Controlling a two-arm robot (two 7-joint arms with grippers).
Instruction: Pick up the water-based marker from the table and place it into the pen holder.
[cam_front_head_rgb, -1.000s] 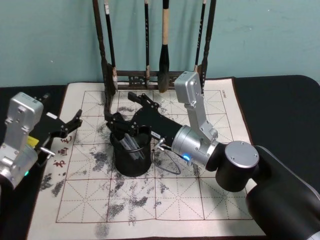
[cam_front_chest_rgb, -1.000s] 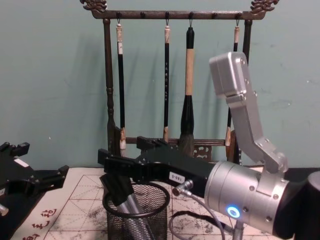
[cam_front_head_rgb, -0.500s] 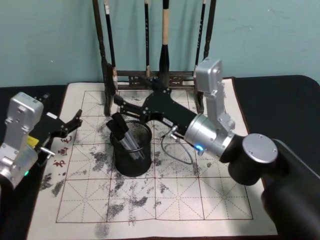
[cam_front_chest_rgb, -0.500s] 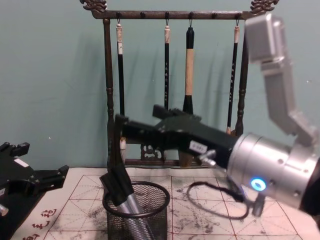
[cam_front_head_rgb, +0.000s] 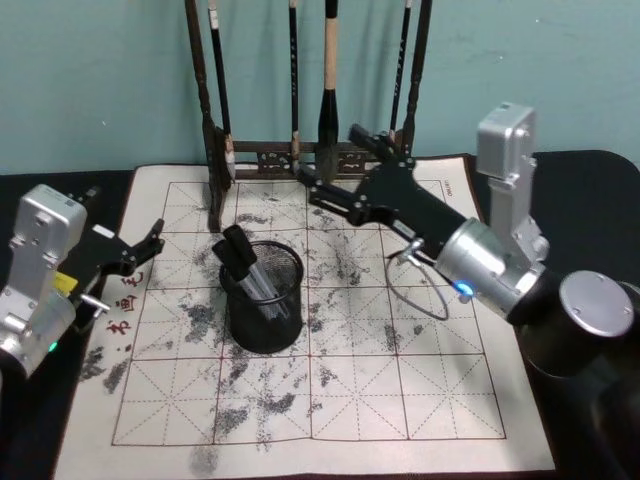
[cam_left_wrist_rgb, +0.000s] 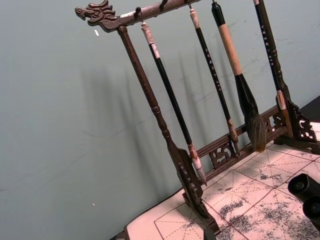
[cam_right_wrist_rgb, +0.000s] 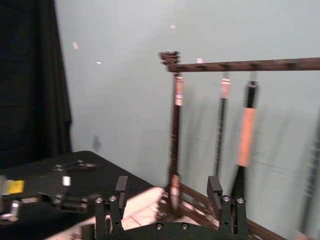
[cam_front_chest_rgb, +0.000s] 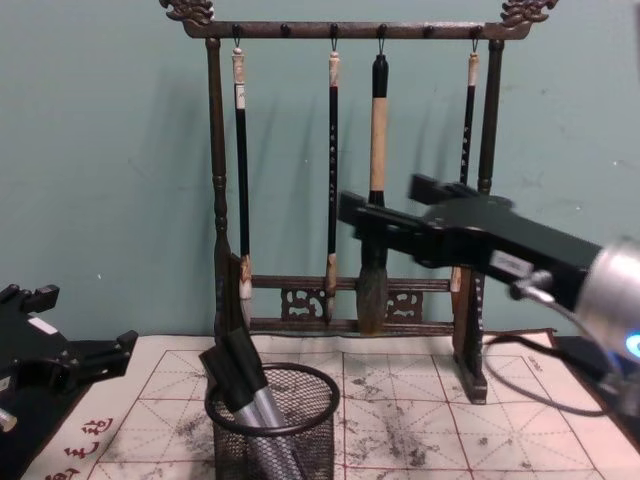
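Observation:
The black wire-mesh pen holder (cam_front_head_rgb: 264, 302) (cam_front_chest_rgb: 273, 425) stands on the white calligraphy mat (cam_front_head_rgb: 400, 400) that covers the table (cam_front_head_rgb: 580, 210). The water-based marker (cam_front_head_rgb: 243, 262) (cam_front_chest_rgb: 243, 384), grey with a black cap, leans inside the holder, cap sticking out over the rim. My right gripper (cam_front_head_rgb: 335, 165) (cam_front_chest_rgb: 382, 200) (cam_right_wrist_rgb: 168, 190) hovers open and empty, above and to the right of the holder, close to the brush rack. At the mat's left edge my left gripper (cam_front_head_rgb: 148, 246) (cam_front_chest_rgb: 112, 352) rests open, holding nothing.
A tall dark wooden brush rack (cam_front_head_rgb: 300, 150) (cam_front_chest_rgb: 350, 30) (cam_left_wrist_rgb: 150, 100) with several hanging brushes stands at the back of the mat, just behind my right gripper. A loose cable (cam_front_head_rgb: 420, 290) hangs under the right arm.
My right gripper has let go of the marker and pulled up and to the right, away from the pen holder. The marker stays leaning in the holder. The left arm is unmoved.

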